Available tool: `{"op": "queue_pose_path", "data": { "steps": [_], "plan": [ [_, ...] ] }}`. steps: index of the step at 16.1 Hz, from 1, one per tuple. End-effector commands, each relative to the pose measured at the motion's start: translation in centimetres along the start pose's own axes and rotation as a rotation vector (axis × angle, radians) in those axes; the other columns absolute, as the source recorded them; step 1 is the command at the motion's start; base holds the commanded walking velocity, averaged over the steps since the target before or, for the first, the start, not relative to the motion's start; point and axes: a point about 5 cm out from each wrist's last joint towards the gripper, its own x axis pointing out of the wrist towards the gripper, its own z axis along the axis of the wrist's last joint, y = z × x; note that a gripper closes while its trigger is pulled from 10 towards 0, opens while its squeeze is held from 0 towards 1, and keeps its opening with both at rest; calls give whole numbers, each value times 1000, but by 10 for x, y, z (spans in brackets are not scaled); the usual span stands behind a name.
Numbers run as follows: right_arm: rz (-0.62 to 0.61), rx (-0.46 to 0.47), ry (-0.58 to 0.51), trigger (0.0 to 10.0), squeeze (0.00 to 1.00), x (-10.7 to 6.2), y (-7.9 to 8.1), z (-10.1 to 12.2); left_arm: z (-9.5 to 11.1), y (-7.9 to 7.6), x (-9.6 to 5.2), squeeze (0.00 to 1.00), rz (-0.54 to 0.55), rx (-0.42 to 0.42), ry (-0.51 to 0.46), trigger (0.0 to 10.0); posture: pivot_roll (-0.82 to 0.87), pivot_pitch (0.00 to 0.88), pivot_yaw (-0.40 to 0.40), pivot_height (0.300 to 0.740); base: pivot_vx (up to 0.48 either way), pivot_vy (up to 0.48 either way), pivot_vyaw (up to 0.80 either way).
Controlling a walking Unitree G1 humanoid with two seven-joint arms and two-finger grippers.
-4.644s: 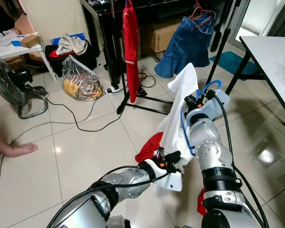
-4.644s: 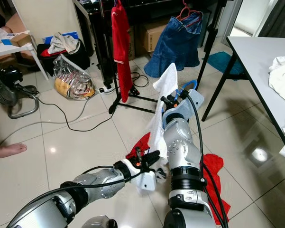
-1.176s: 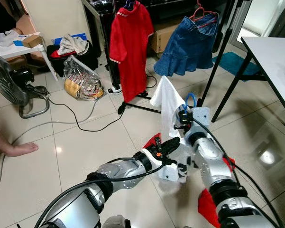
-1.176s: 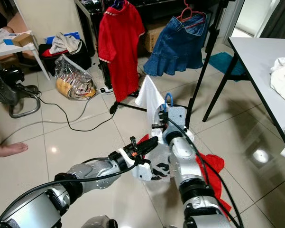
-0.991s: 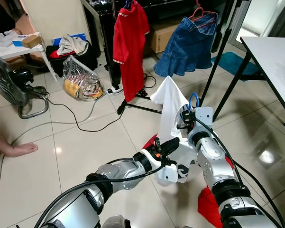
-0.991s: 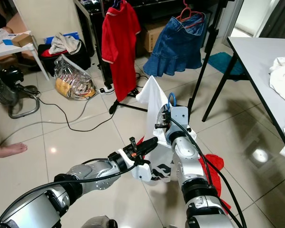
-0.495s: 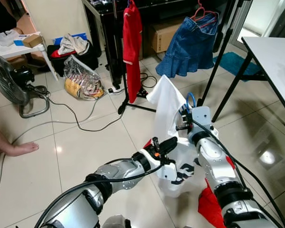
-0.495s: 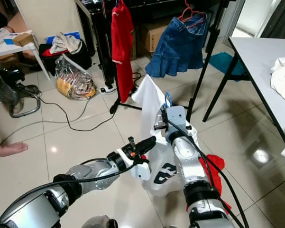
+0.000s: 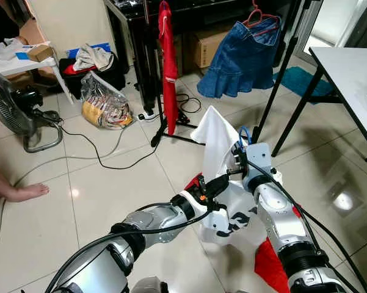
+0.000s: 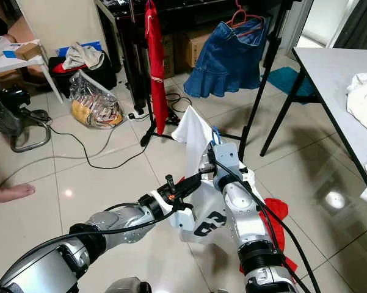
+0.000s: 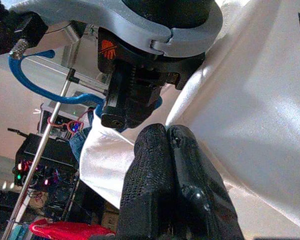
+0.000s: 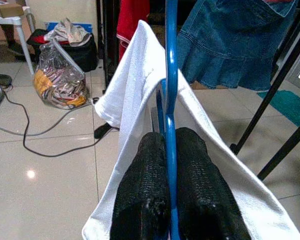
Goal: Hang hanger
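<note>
Right gripper (image 12: pixel 165 200), fingers pressed together on the stem of the blue hanger (image 12: pixel 170 85), which rises straight up from between them; a white T-shirt (image 10: pixel 203 183) with a black print is draped over the hanger and falls below and to both sides of this gripper, its hem close to the tiled floor (image 9: pixel 104 183); left gripper (image 9: pixel 215 184), just beside the right gripper and touching the shirt's front, has its fingers (image 11: pixel 162 185) shut, apparently pinching a fold of the white cloth; beyond and above both grippers stands a dark clothes rack (image 9: pixel 148 67) carrying a red shirt (image 9: pixel 168 67) and, further to the right, a denim skirt (image 9: pixel 247 58) on a pink hanger. Likely risks: the shirt may slide off one shoulder of the hanger if the left gripper pulls the cloth sideways; the thin stem may twist in the right gripper's grasp, turning the hook away from the rail; the cables (image 9: pixel 98 155) and red cloth (image 10: pixel 272 213) on the floor near the robot could catch its feet on approach.
</note>
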Motion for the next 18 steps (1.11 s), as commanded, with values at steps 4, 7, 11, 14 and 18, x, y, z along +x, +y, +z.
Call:
{"op": "queue_pose_path", "data": {
  "steps": [4,7,11,14,18],
  "plan": [
    [-23,1,-23,10000,0,0,1,8,-1,4,-1,1000,36,-58,4,10000,84,0,36,740,0,0,0],
    [-30,12,-30,10000,0,1,0,10,-2,3,-1,102,44,-66,35,10000,85,0,36,740,0,0,0],
    [-40,20,-55,10000,0,1,-1,15,-2,4,0,0,56,-65,36,10000,83,0,38,740,0,0,0],
    [-52,6,-63,10000,0,1,-2,16,-1,6,1,0,73,-56,25,10000,83,0,38,740,0,0,0],
    [-61,-75,-87,10000,0,1,-4,20,0,11,2,0,83,-55,8,10000,84,0,40,740,0,0,0]
  ]
}}
